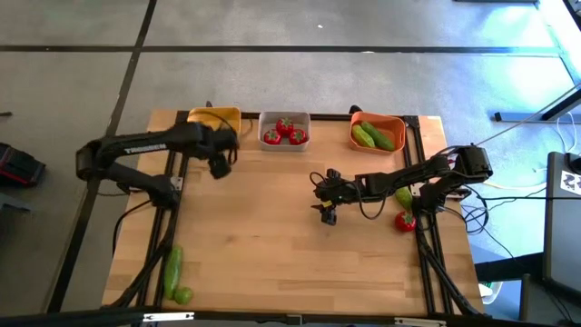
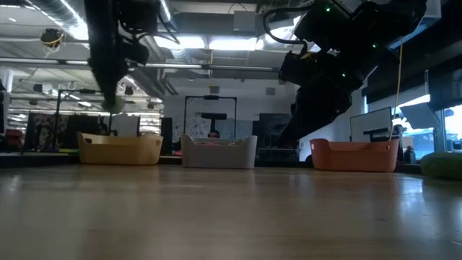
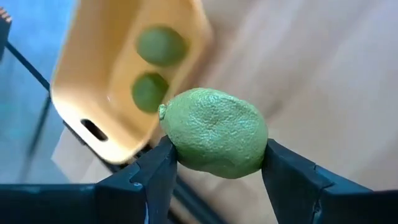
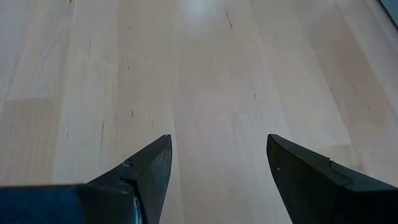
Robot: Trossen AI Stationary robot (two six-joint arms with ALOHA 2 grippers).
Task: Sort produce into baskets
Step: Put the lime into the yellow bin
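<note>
My left gripper [image 1: 221,163] is shut on a green lime [image 3: 214,132], high above the table just near of the yellow basket [image 1: 214,119]. That basket holds two limes [image 3: 160,46] in the left wrist view. The grey basket [image 1: 284,117] holds three red tomatoes [image 1: 285,132]. The orange basket [image 1: 378,121] holds two green cucumbers [image 1: 374,137]. My right gripper [image 1: 327,213] is open and empty over bare table at the middle right. A cucumber [image 1: 172,270] and a lime [image 1: 182,294] lie at the near left; a cucumber [image 1: 403,196] and a tomato [image 1: 405,220] lie at the right edge. My left gripper pinches the lime between its two fingers [image 3: 158,168], one on each of the lime's opposite sides [image 3: 177,152]. The lime is lifted clear of the table, above and beside the yellow basket.
The three baskets stand in a row along the table's far edge. The wooden table top [image 1: 272,236] between the arms is bare. In the low view the baskets [image 2: 219,152] show in a line far off, with the room behind.
</note>
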